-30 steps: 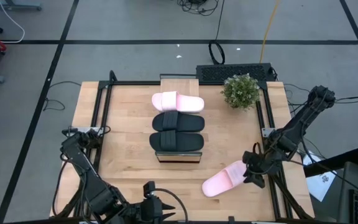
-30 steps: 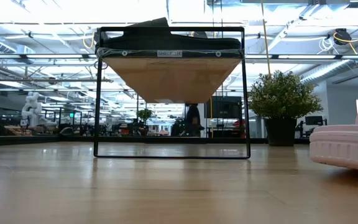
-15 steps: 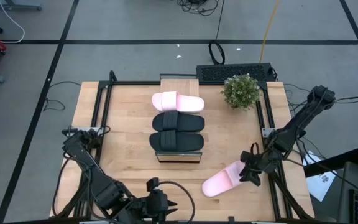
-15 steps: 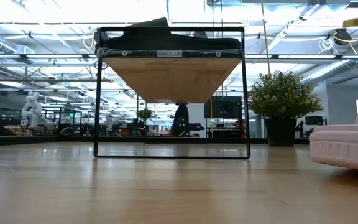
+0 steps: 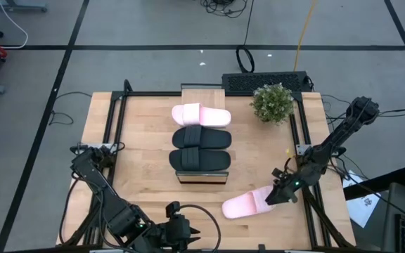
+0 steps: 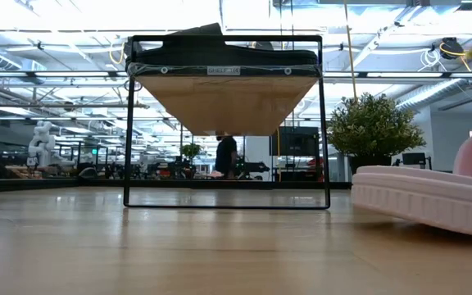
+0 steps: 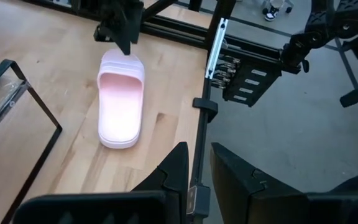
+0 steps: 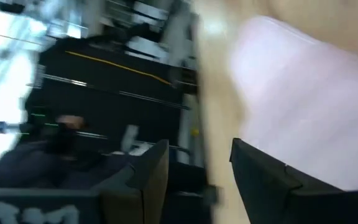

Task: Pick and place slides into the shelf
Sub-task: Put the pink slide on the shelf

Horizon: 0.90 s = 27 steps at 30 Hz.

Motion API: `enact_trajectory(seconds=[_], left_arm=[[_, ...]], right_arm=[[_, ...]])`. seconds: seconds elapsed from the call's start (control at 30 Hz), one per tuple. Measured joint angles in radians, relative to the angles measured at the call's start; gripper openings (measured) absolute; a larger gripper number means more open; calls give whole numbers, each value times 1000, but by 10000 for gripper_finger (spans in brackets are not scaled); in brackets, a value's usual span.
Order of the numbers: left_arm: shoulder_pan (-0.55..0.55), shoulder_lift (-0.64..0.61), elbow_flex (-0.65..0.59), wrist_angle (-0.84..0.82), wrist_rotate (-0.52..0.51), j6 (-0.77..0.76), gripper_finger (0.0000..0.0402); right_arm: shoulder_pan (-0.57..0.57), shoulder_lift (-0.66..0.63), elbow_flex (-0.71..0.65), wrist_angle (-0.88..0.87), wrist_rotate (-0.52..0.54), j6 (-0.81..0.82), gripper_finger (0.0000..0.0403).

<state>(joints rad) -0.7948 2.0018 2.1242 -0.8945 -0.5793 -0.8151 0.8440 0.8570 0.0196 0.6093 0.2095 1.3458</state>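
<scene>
The shelf (image 5: 202, 95) stands mid-table with one pale pink slide (image 5: 201, 115) and two black slides (image 5: 201, 138) (image 5: 200, 160) lying across its plank top. A second pink slide (image 5: 248, 204) lies sole down on the table at the near right, also seen from the left wrist (image 7: 120, 99) and at table height (image 6: 433, 197). My right gripper (image 5: 281, 193) is open at this slide's strap end. My left gripper (image 5: 181, 232) hangs at the near edge, left of the slide, with a narrow empty gap between its fingers (image 7: 199, 171). My right gripper meets the pink slide at its strap end (image 7: 122, 62), slanting down from the table's right side. The strap (image 8: 303, 93) shows just past one finger (image 8: 260, 174). I cannot tell whether a finger is under the strap. The slide is tilted, its heel end raised off the table.
A potted plant (image 5: 273, 102) stands at the far right corner. A dark keyboard (image 5: 266, 81) lies beyond the far edge. Dark frame rails (image 5: 304, 161) run along the table's sides. The wood left of the shelf (image 5: 139, 154) is bare. A person (image 6: 226, 156) walks far behind.
My right gripper has come down and tipped toward the pink slide's strap end. The slide has slid a little toward the table's left edge and turned about, so it now lies closer to parallel with the near edge.
</scene>
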Motion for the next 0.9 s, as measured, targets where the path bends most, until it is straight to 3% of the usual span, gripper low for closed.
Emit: enact_trajectory(seconds=[0.27, 0.5, 0.9], left_arm=[[-2, 0, 0, -14, 12, -26, 61], [-2, 0, 0, -52, 31, -43, 61], [-25, -5, -1, -103, 39, -51, 61]], right_arm=[[2, -6, 10, -58, -3, 75, 164], [2, -7, 111, -306, -58, 82, 164], [3, -84, 131, -399, -83, 153, 164]])
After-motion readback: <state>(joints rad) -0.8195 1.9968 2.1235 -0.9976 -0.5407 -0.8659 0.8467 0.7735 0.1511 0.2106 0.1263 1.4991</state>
